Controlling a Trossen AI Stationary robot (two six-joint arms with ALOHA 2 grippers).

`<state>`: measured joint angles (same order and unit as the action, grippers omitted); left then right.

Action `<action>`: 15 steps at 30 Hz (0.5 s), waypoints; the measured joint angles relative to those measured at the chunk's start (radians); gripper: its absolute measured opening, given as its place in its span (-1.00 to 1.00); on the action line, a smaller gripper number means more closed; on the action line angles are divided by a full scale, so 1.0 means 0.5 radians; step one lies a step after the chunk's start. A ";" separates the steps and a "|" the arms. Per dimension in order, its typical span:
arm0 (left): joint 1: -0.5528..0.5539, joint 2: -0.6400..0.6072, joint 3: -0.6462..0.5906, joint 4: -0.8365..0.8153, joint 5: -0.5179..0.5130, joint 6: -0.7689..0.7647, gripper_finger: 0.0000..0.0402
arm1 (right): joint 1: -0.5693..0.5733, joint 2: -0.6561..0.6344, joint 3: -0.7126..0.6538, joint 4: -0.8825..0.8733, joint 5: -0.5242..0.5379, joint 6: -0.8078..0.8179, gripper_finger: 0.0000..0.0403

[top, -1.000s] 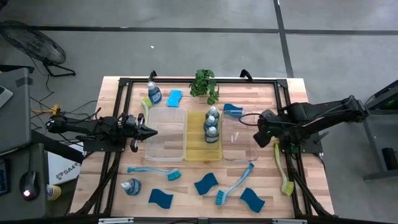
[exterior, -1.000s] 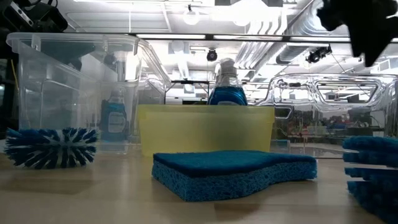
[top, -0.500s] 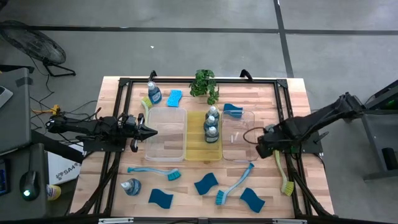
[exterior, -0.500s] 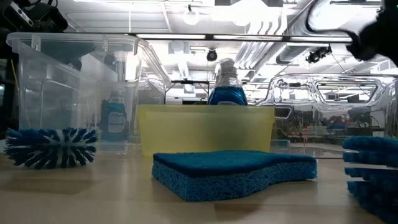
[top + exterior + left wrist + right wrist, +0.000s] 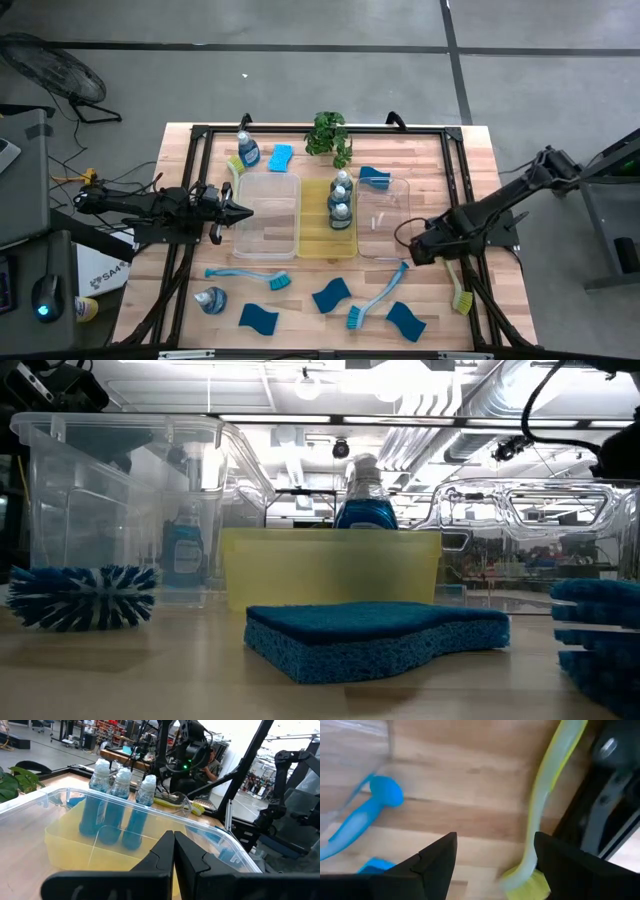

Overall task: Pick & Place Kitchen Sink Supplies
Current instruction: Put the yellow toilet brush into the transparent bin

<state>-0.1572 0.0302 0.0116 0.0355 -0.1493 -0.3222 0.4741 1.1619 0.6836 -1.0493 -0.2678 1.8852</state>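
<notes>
Grey concrete floor is surrounding the wooden counter (image 5: pixel 430 160) that we are looking down on. Three rectangular trays are sitting side by side at its middle: a clear tray (image 5: pixel 268 216) on the left, a yellow tray (image 5: pixel 318 243) in the centre and another clear tray (image 5: pixel 382 235) on the right. Soap bottles (image 5: pixel 341 200) are standing upright in the yellow tray, and a blue sponge (image 5: pixel 374 178) is lying at the far end of the right clear tray.

We are seeing the left tool (image 5: pixel 243 212) resting at the left edge of the left clear tray with its fingers pressed together and gripping nothing.

We are seeing the right tool (image 5: pixel 423 247) hanging over the counter just off the near right corner of the right clear tray, its fingers spread apart and empty. A yellow-green brush (image 5: pixel 537 820) is lying on the wood just beside it, and a light blue brush (image 5: pixel 378 296) is lying near its other side.

Along the near edge, we are finding another blue brush (image 5: pixel 252 275), a bottle standing upright and three blue sponges (image 5: pixel 330 296). At the far edge, a bottle (image 5: pixel 247 149), a sponge (image 5: pixel 280 157) and a potted plant (image 5: pixel 329 136) are standing apart from the trays.
</notes>
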 joint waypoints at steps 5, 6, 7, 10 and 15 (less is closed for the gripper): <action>0.000 0.000 0.000 0.000 0.000 0.000 -0.99 | 0.085 0.137 0.001 0.030 -0.063 0.151 0.29; 0.000 0.000 0.000 0.000 0.000 0.000 -0.99 | 0.109 0.152 0.004 0.028 -0.065 0.188 0.29; 0.000 0.000 0.000 0.000 0.000 0.000 -0.99 | 0.133 0.165 0.007 0.027 -0.073 0.235 0.29; 0.000 0.000 0.000 0.000 0.000 0.000 -0.99 | 0.202 0.198 0.009 0.027 -0.090 0.363 0.29; 0.000 0.000 0.000 0.000 0.000 0.000 -0.99 | 0.290 0.251 0.005 0.088 -0.222 0.491 0.28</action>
<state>-0.1570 0.0302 0.0116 0.0357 -0.1493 -0.3222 0.6192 1.2874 0.6861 -1.0054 -0.3790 2.1305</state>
